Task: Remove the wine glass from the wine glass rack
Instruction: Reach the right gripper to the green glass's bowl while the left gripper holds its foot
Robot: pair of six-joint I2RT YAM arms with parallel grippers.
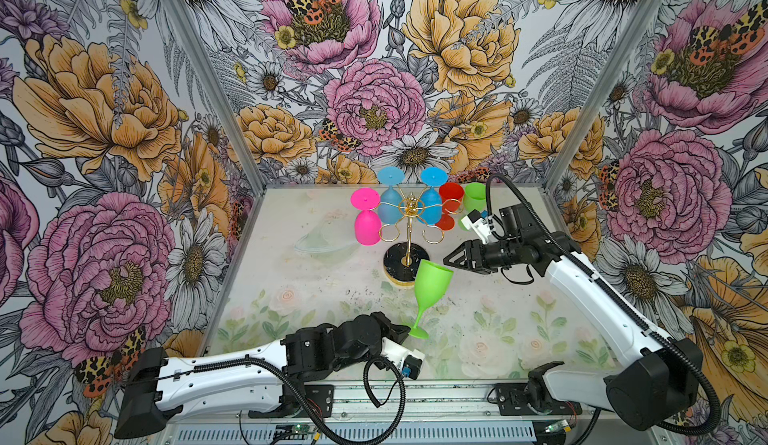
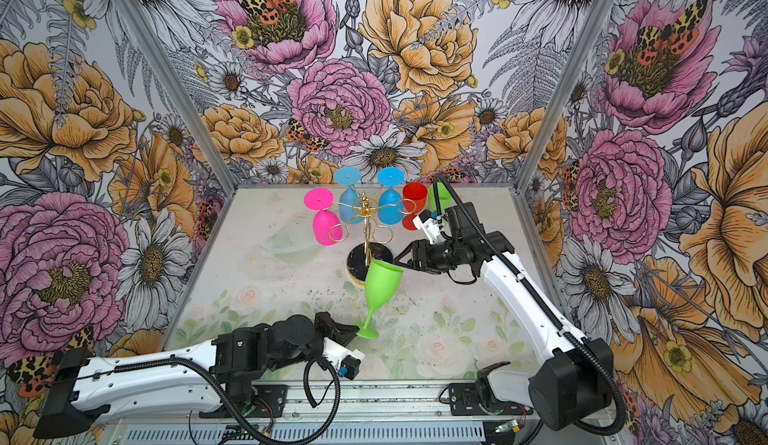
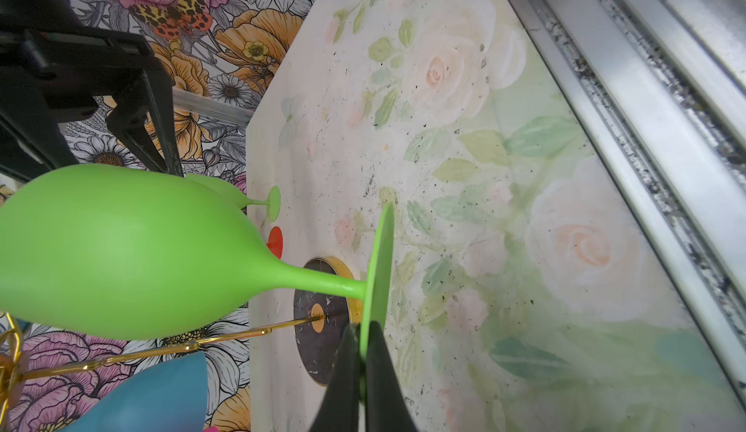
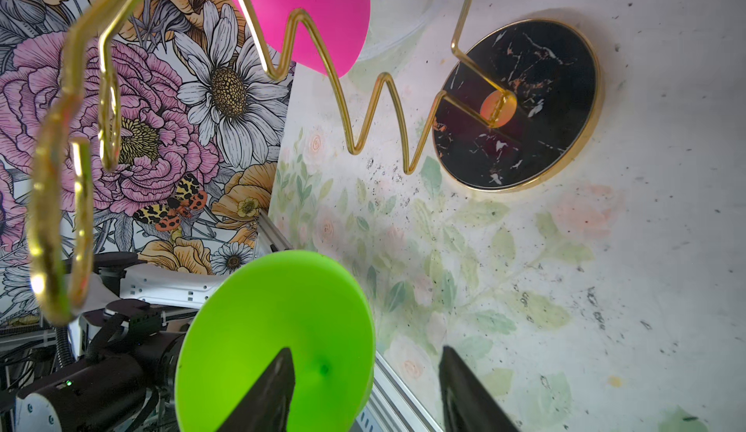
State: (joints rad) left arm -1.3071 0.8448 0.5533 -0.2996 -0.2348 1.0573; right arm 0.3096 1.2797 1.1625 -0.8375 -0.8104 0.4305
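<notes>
Left gripper (image 3: 365, 343) is clamped on the flat foot of the green wine glass (image 1: 432, 285), with the foot's edge pinched between both fingers. The glass is off the wine glass rack (image 1: 409, 210), bowl up and tilted, over the middle of the table (image 1: 291, 289), just in front of the rack toward the near edge. The foot looks lifted off the surface, but that is hard to be sure of. Right gripper (image 1: 448, 261) sits at the bowl's rim, jaws apart, holding nothing. A pink glass (image 1: 368, 226) and two blue glasses (image 1: 388, 208) hang upside down on the rack. A red glass (image 1: 451, 197) and a second green glass (image 1: 474, 197) stand near the far edge.
</notes>
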